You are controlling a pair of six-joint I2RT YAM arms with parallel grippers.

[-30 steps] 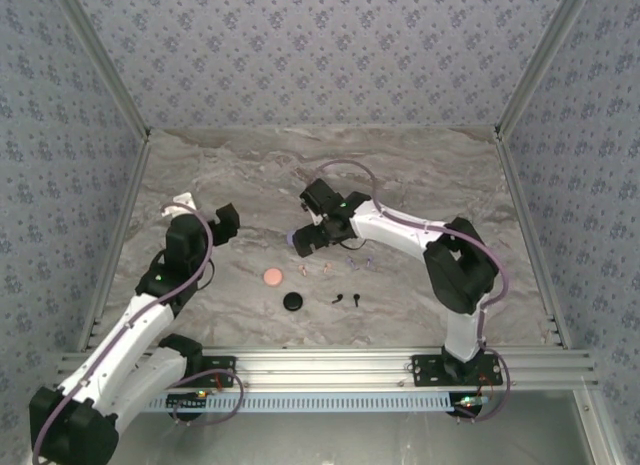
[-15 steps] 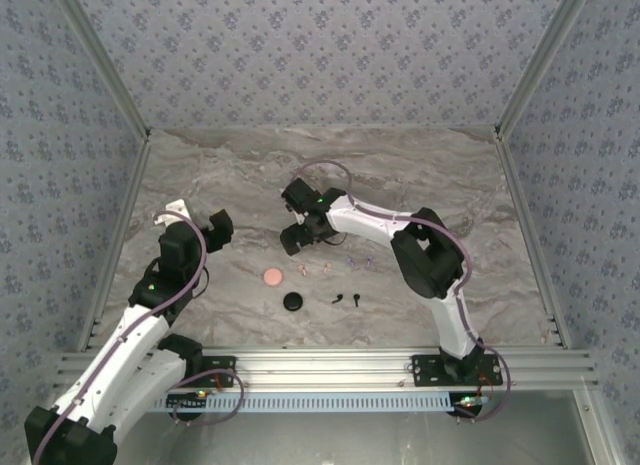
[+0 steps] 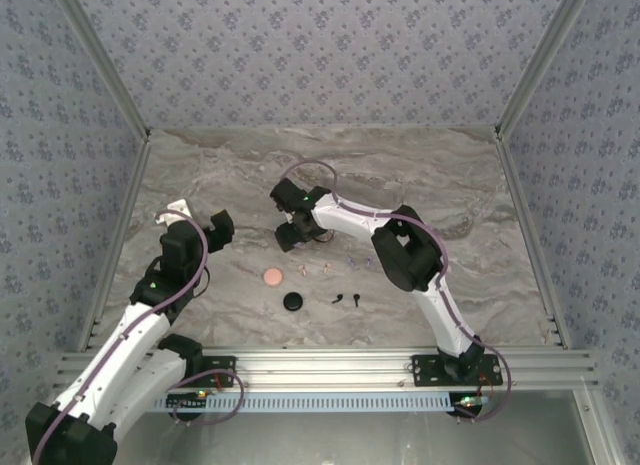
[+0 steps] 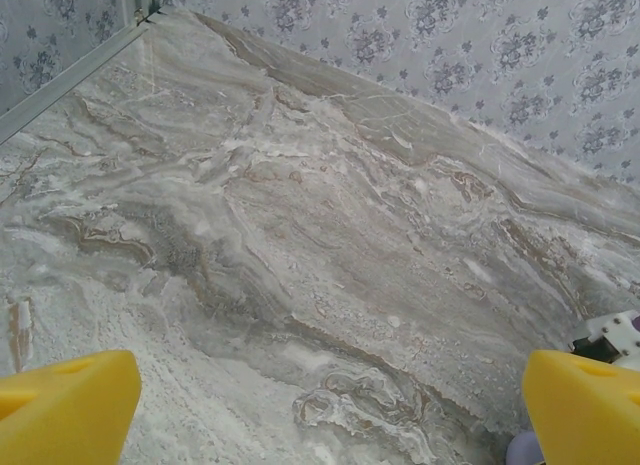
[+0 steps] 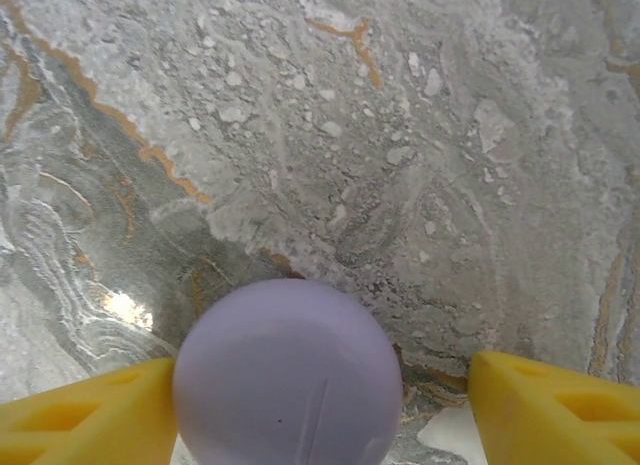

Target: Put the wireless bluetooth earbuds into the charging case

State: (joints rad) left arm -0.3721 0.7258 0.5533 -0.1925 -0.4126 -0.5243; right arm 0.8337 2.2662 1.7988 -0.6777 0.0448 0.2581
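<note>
I'm seeing my right claw [image 5: 315, 380] spread around the lilac case [image 5: 285, 365], one finger [image 5: 90, 415] touching it; my left claw [image 4: 325, 405] is hanging wide open over the marble table [image 4: 300, 185].

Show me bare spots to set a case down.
Free: the table's far strip along the wall, and its right side past the right arm. Crowded: centre front, where pink case, black case and earbuds lie near the right claw.

A marbled tabletop [image 3: 250, 175] sits between floral-papered walls [image 3: 320, 55].
</note>
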